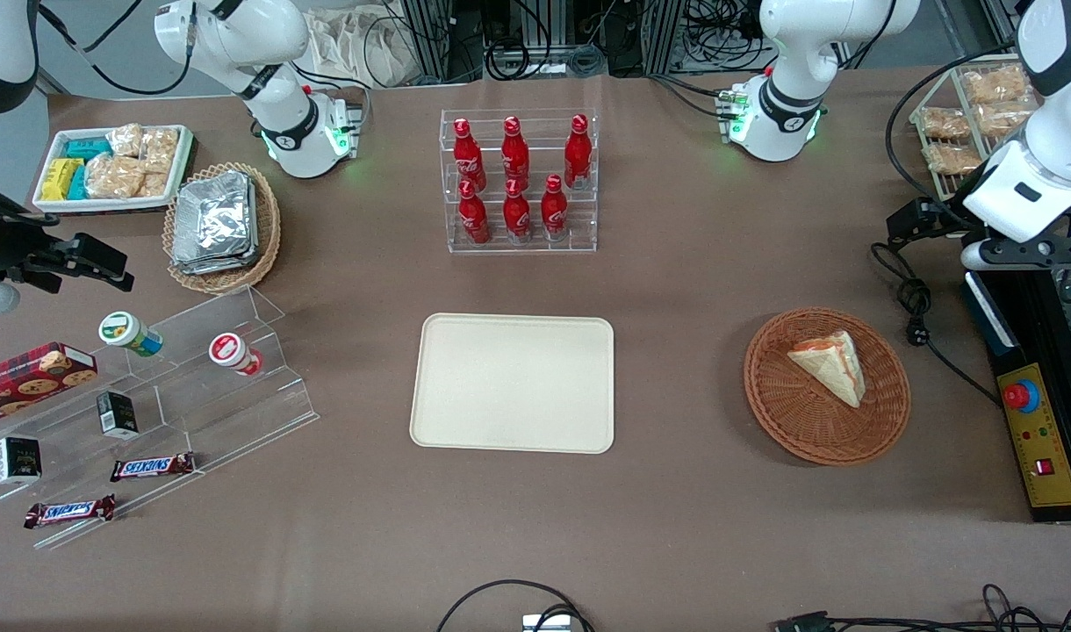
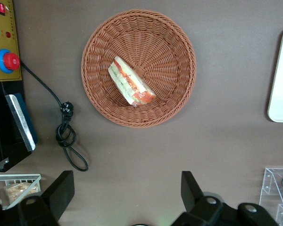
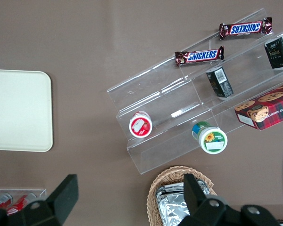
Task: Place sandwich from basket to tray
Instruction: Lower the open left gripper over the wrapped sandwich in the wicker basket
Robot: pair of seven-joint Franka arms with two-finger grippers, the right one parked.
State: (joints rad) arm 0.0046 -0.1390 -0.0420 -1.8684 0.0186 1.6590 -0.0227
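Sandwich [image 1: 830, 364]: a pale triangular wedge lying on its side in the basket, red-orange and green filling along one edge; in the front view it sits toward 1 o'clock of the basket's middle.
Basket [image 1: 803, 420]: round reddish-brown wicker, on the brown table [image 1: 676, 290] toward the working arm's end, at 3 o'clock from the tray, well apart from it.
Tray [image 1: 513, 383]: flat cream rectangle with rounded corners, nothing on it, at 6 o'clock from the rack of red bottles [image 1: 518, 180], nearer the front camera.
Gripper [image 2: 125, 190]: high above the table beside the basket, jaws spread wide and holding nothing; the sandwich [image 2: 130, 81] and basket [image 2: 172, 101] lie in plain sight between the two dark fingers [image 2: 61, 190].
Black cable [image 2: 66, 134]: coiled on the table just beside the basket.
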